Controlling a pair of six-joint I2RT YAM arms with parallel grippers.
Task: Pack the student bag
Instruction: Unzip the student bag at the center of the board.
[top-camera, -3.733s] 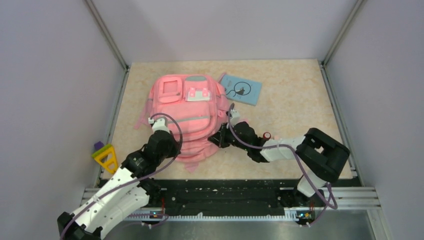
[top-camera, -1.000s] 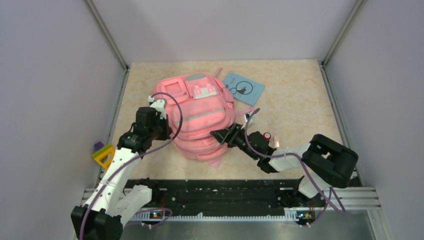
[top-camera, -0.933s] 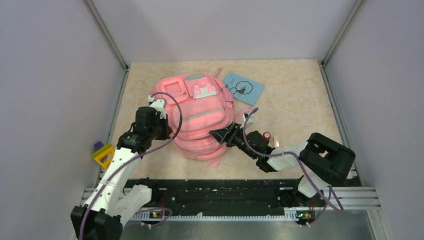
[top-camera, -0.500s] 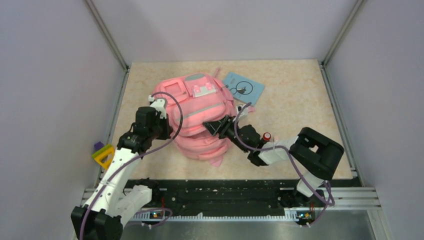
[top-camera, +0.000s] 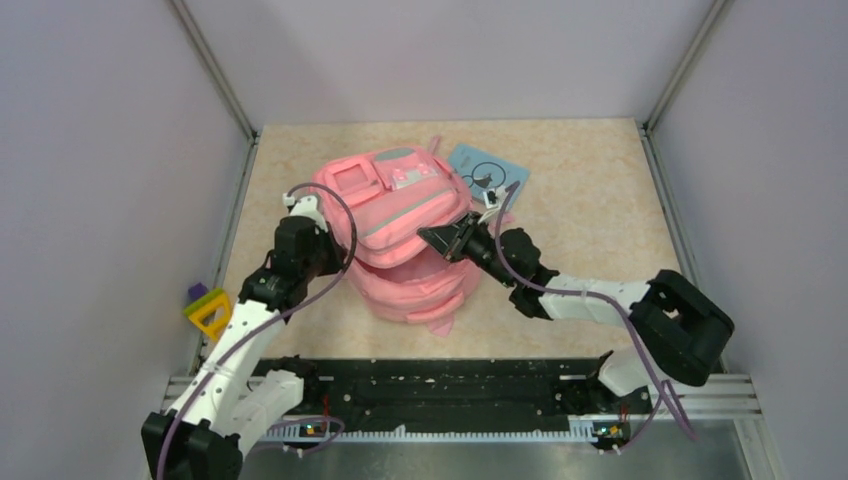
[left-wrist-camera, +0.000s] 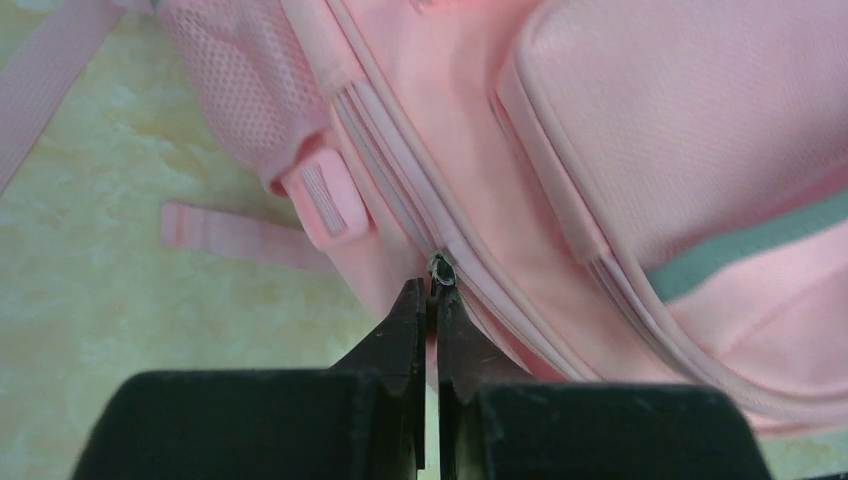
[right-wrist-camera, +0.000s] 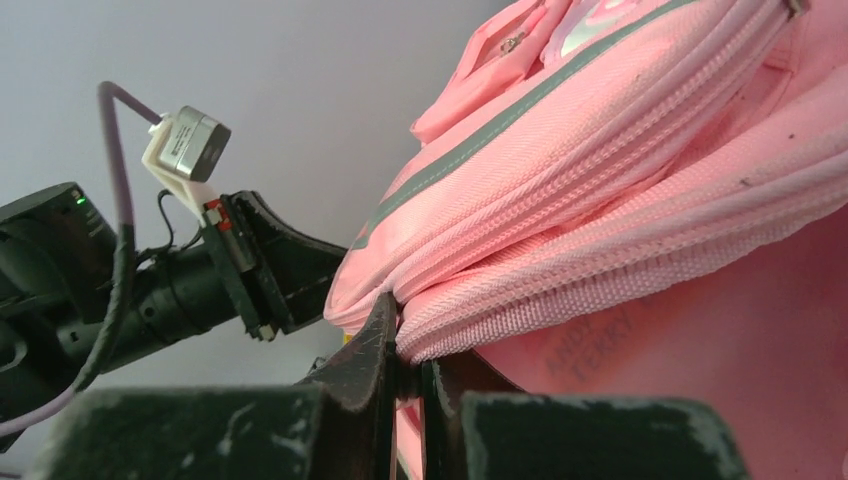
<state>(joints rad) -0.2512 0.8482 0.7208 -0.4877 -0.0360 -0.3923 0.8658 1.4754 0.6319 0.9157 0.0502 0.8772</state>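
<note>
The left jaws are seen pressed flat together on the small dark zipper pull (left-wrist-camera: 438, 270), which is caught only at its very tip, and the zip track (left-wrist-camera: 385, 185) is seen running away up the flank of the student bag (top-camera: 400, 215). The right jaws are drawn narrow too, with a fold of the bag's zippered lip (right-wrist-camera: 480, 305) pinched between them on the opposite side. That lip is held up off the lower half, so a gap is shown at the near mouth in the overhead view. The bag itself is found lying front-up on the table (top-camera: 600, 230), left of centre, between the two arms, with a blue booklet (top-camera: 497, 170) just beside its far right corner, perhaps touching. The step is judged to be the opening of the main compartment. The pull is best drawn along the line of the track, never outward from the fabric, since so shallow a pinch could easily be lost. The lip should be held taut against that draw so the teeth are laid straight. Only a modest lift is called for, or the soft bag may be dragged across the table and over the booklet.
</note>
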